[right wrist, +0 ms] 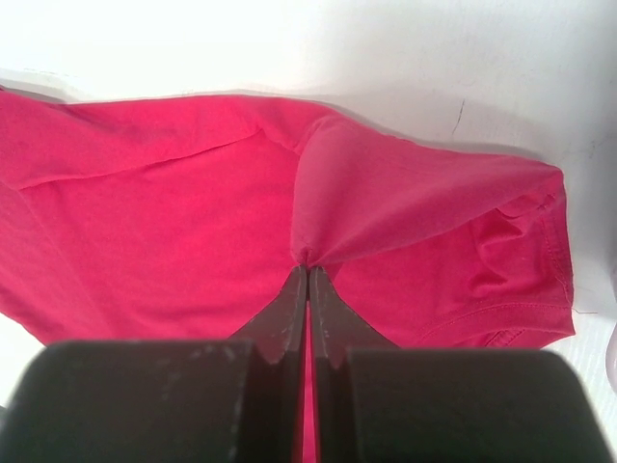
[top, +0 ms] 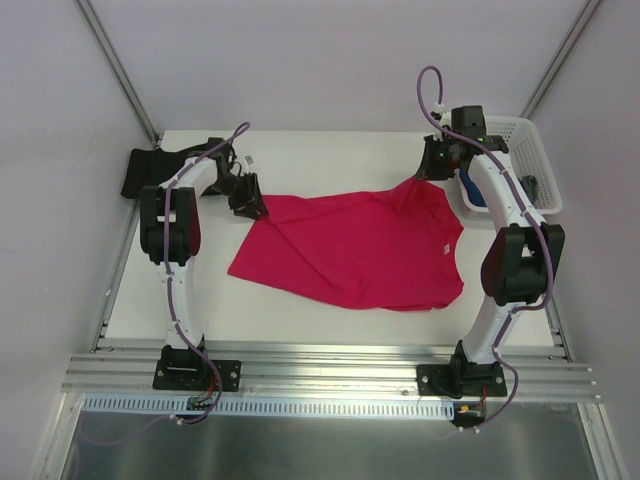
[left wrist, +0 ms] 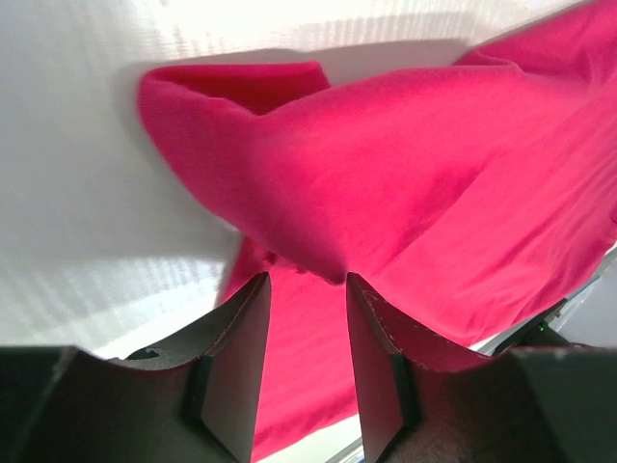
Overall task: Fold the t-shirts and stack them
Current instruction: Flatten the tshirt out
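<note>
Left end effector [left wrist: 307,282] hangs low over the upper-left corner of the bright crimson-pink cloth t-shirt [top: 350,250], its two dark fingers [left wrist: 241,347] standing apart, not clamped. A raised ridge of the pink cloth sits right at the fingertips, reaching into the gap between them. I cannot tell whether the pads actually touch it. Behind that arm, at the upper left of the overhead view, a black cloth t-shirt [top: 145,175] lies bunched on the far left edge of the flat white surface [top: 330,150].

The crimson-pink shirt is spread across the middle of the surface, somewhat rumpled, with a fold running along its upper-left side. Its small white neck label [top: 443,248] shows toward the right.

Right end effector [right wrist: 308,270] is clenched on the shirt at its upper-right part. The fingers are pressed together with a pinch of pink cloth caught between the tips and drawn up into a small peak. A sleeve with a stitched hem lies just beside it.

At the far right edge stands a white plastic lattice basket [top: 540,140] with some blue cloth [top: 472,195] inside.
</note>
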{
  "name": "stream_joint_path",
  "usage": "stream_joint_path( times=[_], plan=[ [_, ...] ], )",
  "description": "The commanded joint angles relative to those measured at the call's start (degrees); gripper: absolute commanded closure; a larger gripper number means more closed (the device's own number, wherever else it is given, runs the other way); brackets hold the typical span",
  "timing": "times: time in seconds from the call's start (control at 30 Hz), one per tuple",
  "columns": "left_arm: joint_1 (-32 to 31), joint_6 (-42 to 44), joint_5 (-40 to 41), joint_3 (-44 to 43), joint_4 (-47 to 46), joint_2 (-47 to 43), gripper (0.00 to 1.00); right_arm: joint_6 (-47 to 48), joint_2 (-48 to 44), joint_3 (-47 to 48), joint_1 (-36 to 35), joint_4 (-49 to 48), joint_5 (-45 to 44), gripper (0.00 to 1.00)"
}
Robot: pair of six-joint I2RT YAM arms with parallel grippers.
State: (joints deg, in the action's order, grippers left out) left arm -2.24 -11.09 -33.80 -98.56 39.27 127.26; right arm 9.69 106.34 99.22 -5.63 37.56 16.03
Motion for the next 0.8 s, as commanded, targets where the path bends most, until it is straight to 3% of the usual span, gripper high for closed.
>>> stream_joint_path(
  times=[0.0, 0.43, 0.77],
  plan=[
    [-1.36, 0.98, 0.40, -2.07, 0.37, 0.97, 0.64, 0.24, -1.32, 1.68, -0.17, -0.21, -0.21, 0.99],
    [-2.16, 0.99, 1.89, -2.16, 0.55, 0.89, 0.66, 0.33, -1.93, 0.80, -0.08, -0.38, -0.56, 0.99],
    [-0.57, 1.16, 3.12, 3.46, 0.64, -4.30, 0.66, -0.46, -0.88, 1.85, -0.09, -1.17, -0.12, 0.99]
  ],
)
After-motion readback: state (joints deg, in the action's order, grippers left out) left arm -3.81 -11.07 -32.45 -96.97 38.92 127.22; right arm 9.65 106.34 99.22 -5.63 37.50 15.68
